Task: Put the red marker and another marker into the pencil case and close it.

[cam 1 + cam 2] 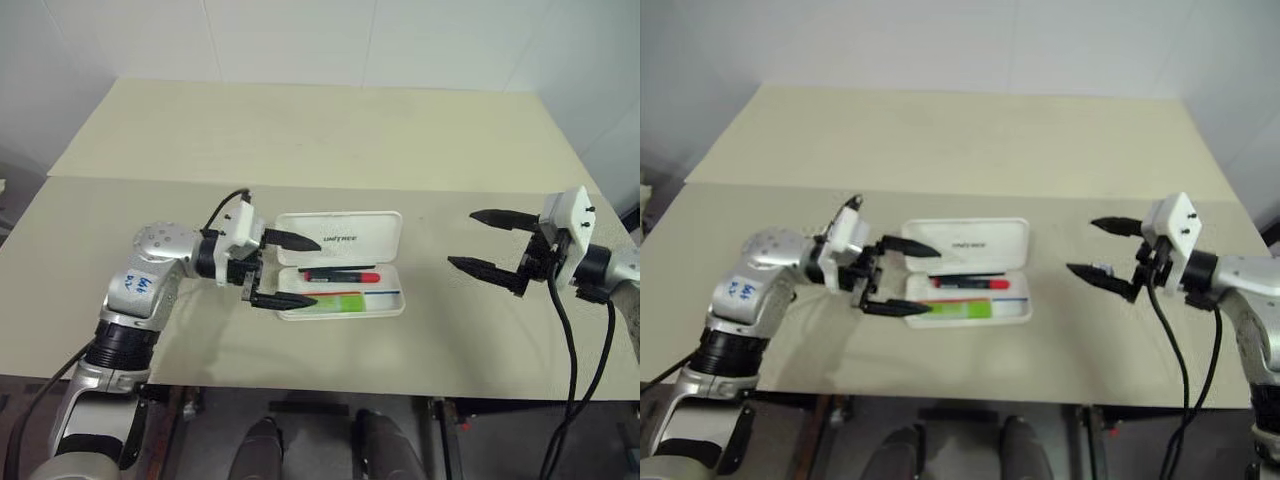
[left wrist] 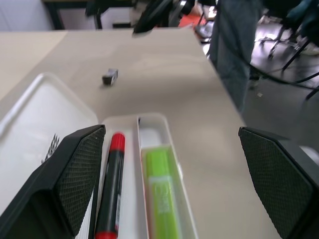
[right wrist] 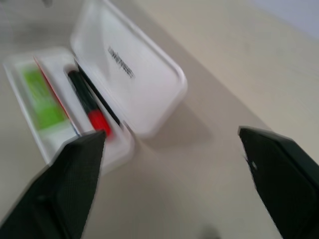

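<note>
Left gripper: jaws apart, empty, at case's left end.
Pencil case: near bench's front edge, lid open.
Red marker, green highlighter: inside.
Right gripper: jaws apart, empty.
Remaining: closing lid.

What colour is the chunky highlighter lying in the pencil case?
Lime green highlighter, clearest in the left wrist view.

A beige table bears the open pencil case and a small silvery object.
</note>
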You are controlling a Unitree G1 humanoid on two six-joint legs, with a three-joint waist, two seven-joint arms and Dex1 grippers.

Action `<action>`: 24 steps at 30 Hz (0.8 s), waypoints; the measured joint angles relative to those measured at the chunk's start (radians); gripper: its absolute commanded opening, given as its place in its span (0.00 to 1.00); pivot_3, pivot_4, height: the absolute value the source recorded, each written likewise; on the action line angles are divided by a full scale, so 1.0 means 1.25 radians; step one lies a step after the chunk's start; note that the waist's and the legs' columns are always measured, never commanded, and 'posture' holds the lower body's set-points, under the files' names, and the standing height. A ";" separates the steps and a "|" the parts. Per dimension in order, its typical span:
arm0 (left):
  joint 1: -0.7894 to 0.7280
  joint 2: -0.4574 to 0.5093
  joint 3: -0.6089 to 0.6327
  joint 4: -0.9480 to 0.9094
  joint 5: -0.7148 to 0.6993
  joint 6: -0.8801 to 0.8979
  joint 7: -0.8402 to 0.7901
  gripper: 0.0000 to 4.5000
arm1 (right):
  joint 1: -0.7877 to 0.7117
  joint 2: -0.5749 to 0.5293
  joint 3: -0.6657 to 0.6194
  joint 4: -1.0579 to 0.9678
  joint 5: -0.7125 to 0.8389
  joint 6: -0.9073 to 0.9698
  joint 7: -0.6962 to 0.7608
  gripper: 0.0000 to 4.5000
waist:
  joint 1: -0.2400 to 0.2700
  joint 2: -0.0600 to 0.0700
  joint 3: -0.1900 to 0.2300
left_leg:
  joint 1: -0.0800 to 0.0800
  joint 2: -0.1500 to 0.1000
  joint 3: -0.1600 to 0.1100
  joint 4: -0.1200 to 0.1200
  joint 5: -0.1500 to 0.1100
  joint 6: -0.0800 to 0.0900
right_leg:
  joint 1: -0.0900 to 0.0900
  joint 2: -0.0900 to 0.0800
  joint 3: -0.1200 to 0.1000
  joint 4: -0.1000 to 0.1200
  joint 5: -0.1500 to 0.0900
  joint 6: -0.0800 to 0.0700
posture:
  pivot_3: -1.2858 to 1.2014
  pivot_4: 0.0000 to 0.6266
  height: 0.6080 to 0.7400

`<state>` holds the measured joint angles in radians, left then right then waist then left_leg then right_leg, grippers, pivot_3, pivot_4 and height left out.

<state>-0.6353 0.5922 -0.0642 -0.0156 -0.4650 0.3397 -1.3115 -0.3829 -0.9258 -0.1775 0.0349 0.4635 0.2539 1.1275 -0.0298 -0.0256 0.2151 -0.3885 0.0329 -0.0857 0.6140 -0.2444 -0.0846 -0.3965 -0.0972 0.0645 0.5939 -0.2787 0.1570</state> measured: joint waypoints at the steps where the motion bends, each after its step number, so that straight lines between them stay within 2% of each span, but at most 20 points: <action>1: -0.006 0.001 0.008 -0.005 -0.008 0.007 0.001 1.00 | -0.025 -0.004 0.021 0.046 -0.024 -0.026 0.024 1.00 | -0.001 0.000 0.000 | 0.000 0.000 0.000 0.000 0.000 0.000 | 0.000 0.000 0.000 0.000 0.000 0.000 | 0.52 0.24 1.00; 5: -0.075 0.006 0.044 -0.011 -0.049 0.050 0.017 1.00 | -0.147 -0.002 0.102 0.264 -0.116 -0.127 0.102 1.00 | -0.001 0.000 0.000 | 0.000 0.000 0.000 0.000 0.000 0.000 | 0.000 0.000 0.000 0.000 0.000 0.001 | 0.52 0.24 1.00; 10: -0.114 0.020 0.062 -0.025 -0.063 0.071 0.028 1.00 | -0.249 0.026 0.146 0.469 -0.187 -0.220 0.165 1.00 | -0.002 0.000 0.000 | 0.000 0.000 0.000 -0.001 0.000 -0.001 | 0.000 0.000 0.000 -0.001 0.000 0.002 | 0.52 0.24 1.00; 18: -0.118 0.081 0.073 -0.051 -0.068 0.113 0.031 1.00 | -0.307 0.062 0.184 0.681 -0.265 -0.332 0.210 1.00 | -0.003 0.001 0.001 | -0.001 0.000 0.000 -0.001 0.001 -0.001 | 0.000 0.000 0.000 0.000 -0.001 0.003 | 0.52 0.24 1.00; 24: -0.097 0.105 0.076 -0.074 -0.069 0.114 0.031 1.00 | -0.327 0.073 0.196 0.772 -0.305 -0.389 0.211 1.00 | -0.004 0.002 0.001 | 0.000 0.000 0.000 -0.001 0.001 -0.001 | 0.000 0.000 0.000 0.001 -0.001 0.003 | 0.52 0.24 1.00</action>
<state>-0.7571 0.7233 0.0303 -0.1083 -0.5506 0.4825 -1.2728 -0.7918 -0.8342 0.0681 1.0004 0.0828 -0.2324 1.3916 -0.0351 -0.0237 0.2163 -0.3890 0.0328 -0.0853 0.6134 -0.2435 -0.0864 -0.3965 -0.0972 0.0646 0.5947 -0.2804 0.1603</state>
